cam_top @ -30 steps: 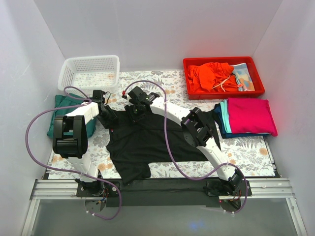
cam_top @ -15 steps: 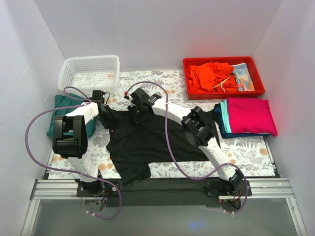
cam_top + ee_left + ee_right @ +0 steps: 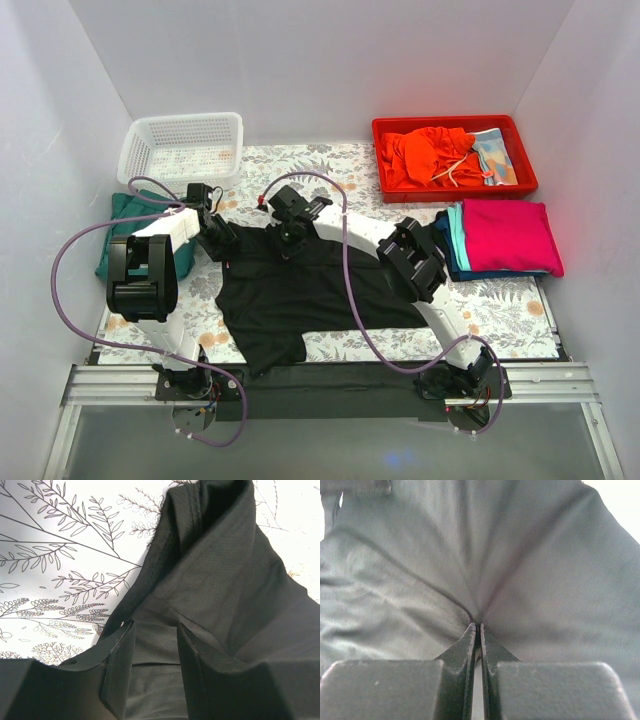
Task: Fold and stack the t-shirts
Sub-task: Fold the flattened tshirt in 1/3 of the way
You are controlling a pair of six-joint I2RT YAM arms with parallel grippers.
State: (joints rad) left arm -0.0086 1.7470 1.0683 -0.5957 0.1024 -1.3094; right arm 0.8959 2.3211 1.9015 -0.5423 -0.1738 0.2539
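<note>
- Writing: tiny reddish spot on black shirt [image 3: 300, 295] just beside left gripper [image 3: 222, 243]; too small to read.
- Black shirt lies spread mid-table on floral covering [image 3: 500, 310], far edge under both grippers, a near flap reaching almost to the covering's near edge.
- Right gripper [image 3: 478, 626]: fingers clamped together on black shirt at its far edge, creases fanning out from the tips.
- Left gripper: at shirt's far-left corner, jaws apart, flat cloth showing in the gap; no pinch seen.
- Right side: magenta shirt [image 3: 510, 235] on top of teal [image 3: 455, 235] and navy [image 3: 441, 240] ones, folded stack near the covering's right edge, apart from black shirt.
- Left edge: dark-green shirt [image 3: 118, 215] folded, partly hidden by left arm.
- Far side: white basket [image 3: 183, 118] on left, red tray [image 3: 452, 121] on right w/ orange cloth [image 3: 425, 155].
- Open room: bare covering btw black shirt and stack, esp. near-right corner; strip btw basket and tray.
- White walls close in left, right, far.
</note>
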